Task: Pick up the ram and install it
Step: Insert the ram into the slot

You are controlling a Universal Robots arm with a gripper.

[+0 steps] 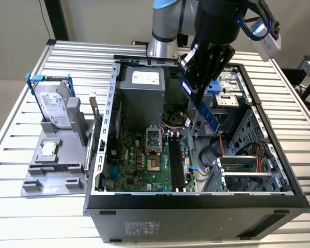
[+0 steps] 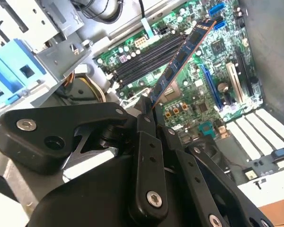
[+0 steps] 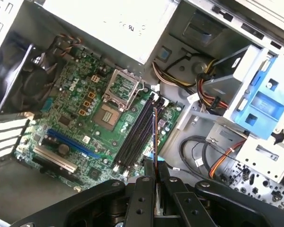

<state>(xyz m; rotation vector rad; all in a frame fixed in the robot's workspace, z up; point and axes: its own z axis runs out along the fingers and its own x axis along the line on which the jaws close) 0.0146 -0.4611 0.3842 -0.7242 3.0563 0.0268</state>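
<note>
black end effector [image 1: 192,90] is clamped on the ram [image 1: 207,114], held tilted above the open computer case [image 1: 112,103], over the motherboard's black slots [image 1: 176,163]; white printed labels [image 1: 144,77] sit on the power supply [image 1: 139,97] and hard drive [image 1: 54,106].

Bright, even light lies on the silver slatted metal table [image 1: 10,155] in the exterior view. Inside the open grey metal computer case [image 1: 196,199] it is darker. In the first wrist view the white metal power box [image 3: 109,19] glares almost blank, and the round black fan [image 3: 28,80] sits in shadow. In the second wrist view the black metal gripper [image 2: 146,106] looks very dark.
</note>
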